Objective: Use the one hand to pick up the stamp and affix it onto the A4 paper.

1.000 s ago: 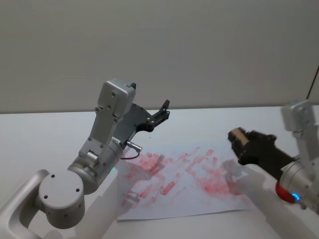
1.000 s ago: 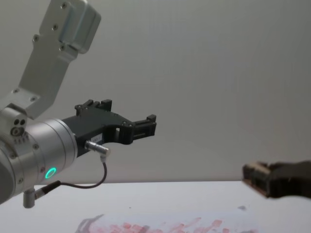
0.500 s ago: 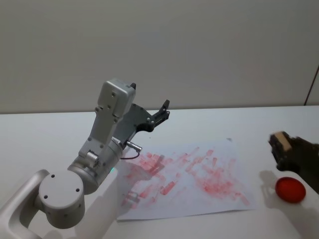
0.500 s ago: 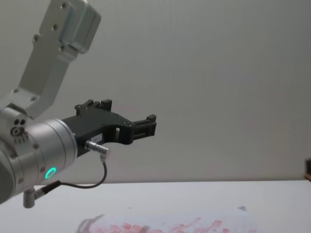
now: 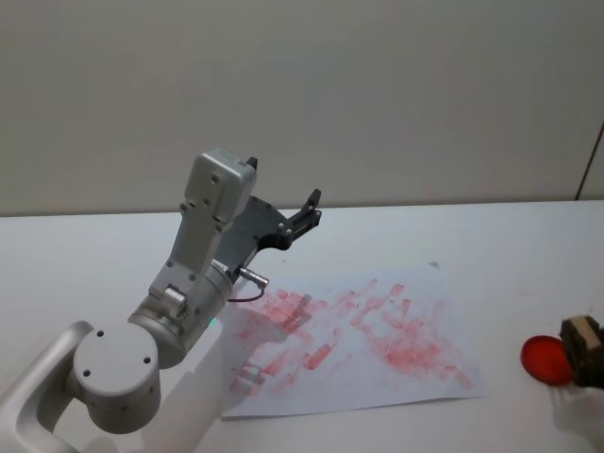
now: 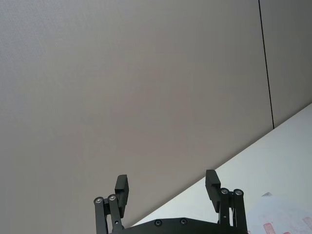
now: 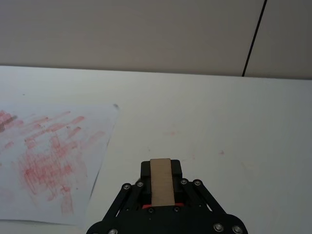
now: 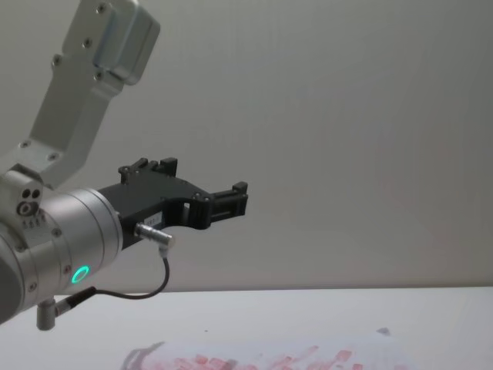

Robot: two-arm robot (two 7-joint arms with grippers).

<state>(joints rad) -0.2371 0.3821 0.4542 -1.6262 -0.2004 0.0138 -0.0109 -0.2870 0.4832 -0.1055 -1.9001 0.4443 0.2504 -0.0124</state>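
The stamp point(image 7: 161, 187), a tan wooden block with a red underside, is clamped between the black fingers of my right gripper point(image 7: 161, 168). In the head view that gripper point(image 5: 585, 351) sits low at the right edge with the stamp point(image 5: 579, 332) on top, just right of a red round ink pad point(image 5: 546, 360) and off the paper. The A4 paper point(image 5: 359, 330) lies flat on the table, covered in red prints; it also shows in the right wrist view point(image 7: 53, 151). My left gripper point(image 5: 310, 209) is parked high above the paper's far left corner, open and empty point(image 6: 166, 185).
The white table point(image 5: 491, 236) runs back to a plain grey wall. My left arm's silver body point(image 5: 189, 283) with its green ring light point(image 8: 79, 274) stands over the paper's left side. Bare table point(image 7: 219, 122) lies beyond and right of the paper.
My right gripper has carried the stamp from above the paper's right part rightward and nearer, past the ink pad, leaving the chest view. The left arm has not moved.
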